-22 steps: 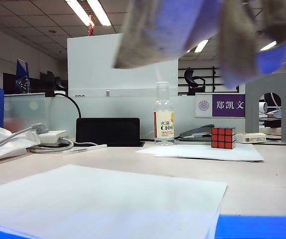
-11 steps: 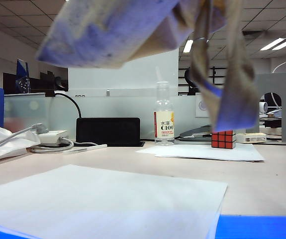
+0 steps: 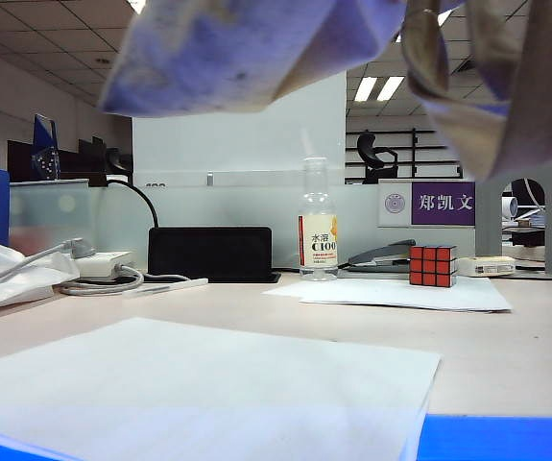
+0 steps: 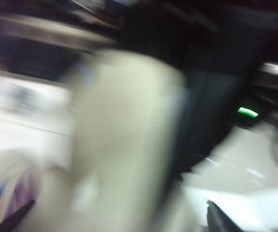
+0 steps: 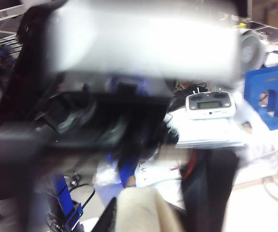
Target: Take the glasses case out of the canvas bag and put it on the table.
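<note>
The canvas bag hangs blurred above the table, and its beige strap handle droops at the upper right. Neither gripper shows in the exterior view. In the left wrist view my left gripper is open, its dark fingertips far apart, with bag cloth filling the space in front of them. In the right wrist view my right gripper is shut on a beige fold of the bag. The glasses case is hidden.
A large white paper sheet lies in front and a second sheet behind it. A Rubik's cube, a clear bottle, a stapler, a black box and cables line the back. A blue strip runs along the front edge.
The hanging bag has swung: its body shifted left across the top of the view. The strap dipped down in front of the cube, then rose to the upper right.
</note>
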Tool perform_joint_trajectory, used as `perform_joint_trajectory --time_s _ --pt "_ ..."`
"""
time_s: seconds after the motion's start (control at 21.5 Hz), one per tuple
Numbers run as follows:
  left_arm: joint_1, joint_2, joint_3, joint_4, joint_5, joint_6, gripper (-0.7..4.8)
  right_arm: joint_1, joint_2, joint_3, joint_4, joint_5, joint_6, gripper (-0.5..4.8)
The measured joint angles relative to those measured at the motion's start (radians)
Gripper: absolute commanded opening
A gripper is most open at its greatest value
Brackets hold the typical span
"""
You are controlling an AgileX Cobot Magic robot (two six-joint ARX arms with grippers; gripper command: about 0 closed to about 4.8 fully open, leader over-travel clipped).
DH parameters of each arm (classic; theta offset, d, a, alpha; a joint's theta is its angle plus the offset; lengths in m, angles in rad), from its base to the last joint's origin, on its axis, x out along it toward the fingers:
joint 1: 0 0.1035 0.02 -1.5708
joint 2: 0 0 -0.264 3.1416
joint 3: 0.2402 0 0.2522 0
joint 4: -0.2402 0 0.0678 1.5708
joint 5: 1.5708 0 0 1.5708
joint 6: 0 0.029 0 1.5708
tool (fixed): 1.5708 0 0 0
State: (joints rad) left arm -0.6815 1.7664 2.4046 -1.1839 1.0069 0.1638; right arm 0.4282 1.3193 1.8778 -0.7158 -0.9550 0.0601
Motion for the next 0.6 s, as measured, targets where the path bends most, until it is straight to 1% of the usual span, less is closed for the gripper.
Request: perform_joint_trajectory --time_s 0.09,0.14,0.19,0.23,0.28,0.33,0.37,0.6 --pt "-0.015 -0.002 0.001 0.006 0.0 0.007 4.79 -0.002 -0.002 0.0 -0.002 0.001 0.0 -0.07" --pt "-0.023 -0.004 0.003 0.017 -0.027 0.025 4.6 -0.002 -0.003 0.0 0.0 0.0 0.0 -0.07" --pt "-0.04 -0.004 0.003 0.02 -0.073 0.038 4.1 -0.002 -0.005 0.0 -0.001 0.0 0.0 -0.07" --pt "-0.05 -0.002 0.003 0.016 -0.107 0.049 3.11 -0.001 -0.005 0.0 -0.002 0.0 0.0 -0.07" --pt "-0.051 -0.002 0.002 0.013 -0.125 0.057 1.49 -0.001 -0.006 0.0 -0.006 0.0 0.0 -0.07" --pt "-0.031 -0.002 0.002 0.01 -0.137 0.062 0.29 -0.001 -0.008 0.0 -0.008 0.0 0.0 -0.07" --pt "-0.005 -0.002 0.002 0.009 -0.136 0.065 -0.08 -0.001 -0.009 0.0 -0.006 0.001 0.0 -0.07" --pt "0.059 -0.003 0.002 -0.005 -0.113 0.069 -0.06 0.0 -0.002 -0.002 -0.008 0.042 -0.001 -0.07"
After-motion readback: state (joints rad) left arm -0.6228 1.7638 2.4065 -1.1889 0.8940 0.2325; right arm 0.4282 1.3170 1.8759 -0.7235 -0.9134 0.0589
